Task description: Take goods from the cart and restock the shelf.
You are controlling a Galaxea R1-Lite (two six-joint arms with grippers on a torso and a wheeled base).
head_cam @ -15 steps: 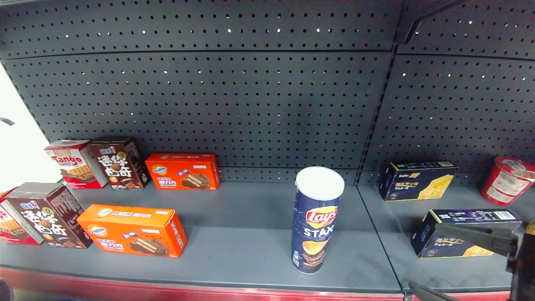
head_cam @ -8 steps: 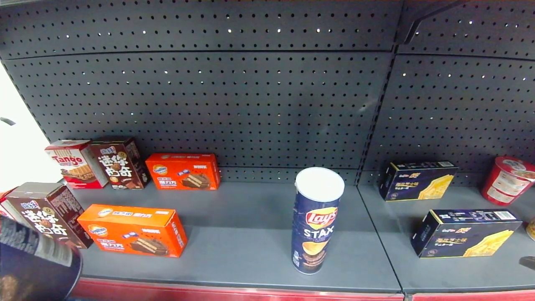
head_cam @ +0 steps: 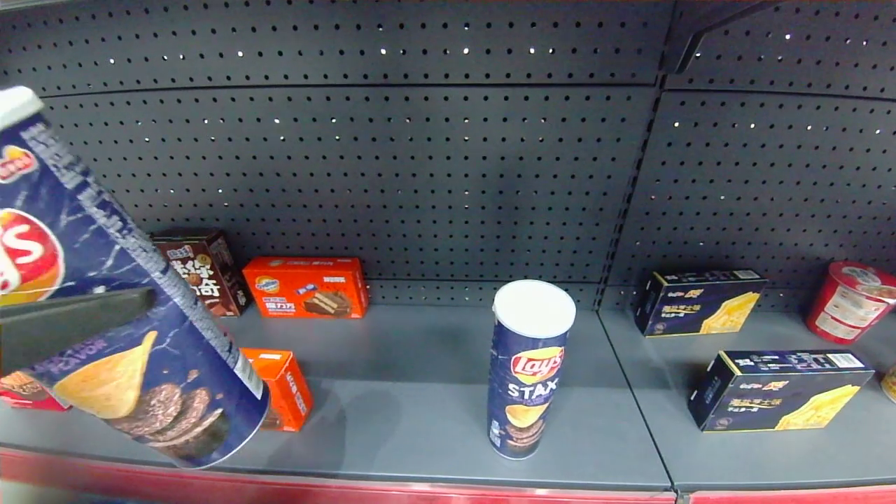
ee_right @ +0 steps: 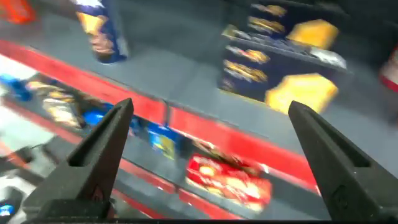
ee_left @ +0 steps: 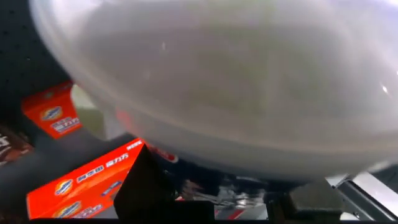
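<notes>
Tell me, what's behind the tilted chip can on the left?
Behind the can, one end of the front orange box and part of a brown box show; the rest is covered.

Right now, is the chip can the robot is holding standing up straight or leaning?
Leaning. The held chip can slants: white lid high on the left, base lower right, by the shelf front.

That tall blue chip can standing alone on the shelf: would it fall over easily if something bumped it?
Probably: the chip can is tall and narrow on a small base, with nothing beside it on the shelf, so a high bump may tip it. Its round body would then likely roll. It looks like a stiff tube, unlikely to crumple.
</notes>
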